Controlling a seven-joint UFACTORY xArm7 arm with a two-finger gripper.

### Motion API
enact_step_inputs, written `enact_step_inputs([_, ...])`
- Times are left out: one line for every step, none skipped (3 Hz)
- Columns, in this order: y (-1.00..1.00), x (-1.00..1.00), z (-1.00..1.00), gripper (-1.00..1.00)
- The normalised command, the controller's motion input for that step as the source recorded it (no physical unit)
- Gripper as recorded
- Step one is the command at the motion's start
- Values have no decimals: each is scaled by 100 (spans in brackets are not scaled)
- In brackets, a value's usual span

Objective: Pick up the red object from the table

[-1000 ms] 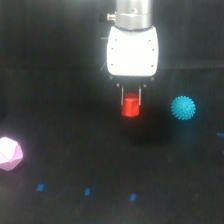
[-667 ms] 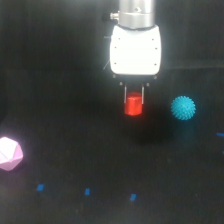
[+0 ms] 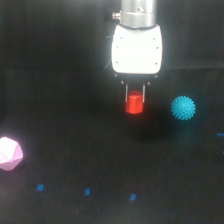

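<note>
In the exterior view the red object, a small stubby cylinder, hangs between the thin fingers of my gripper, which is shut on it. It is held above the black table, with a faint shadow on the surface below and to the right of it. The gripper's white body sits directly over the red object.
A teal spiky ball lies on the table to the exterior view's right of the red object. A pink polyhedron rests at the left edge. Small blue tape marks dot the table near the bottom.
The gripper has risen with the red object held in it, moving slightly to the exterior view's right. The ball and polyhedron have not moved.
</note>
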Motion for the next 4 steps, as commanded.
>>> enact_step_inputs([-100,18,-54,-95])
enact_step_inputs([11,14,4,-91])
enact_step_inputs([69,48,56,-98])
enact_step_inputs([49,28,-49,-100])
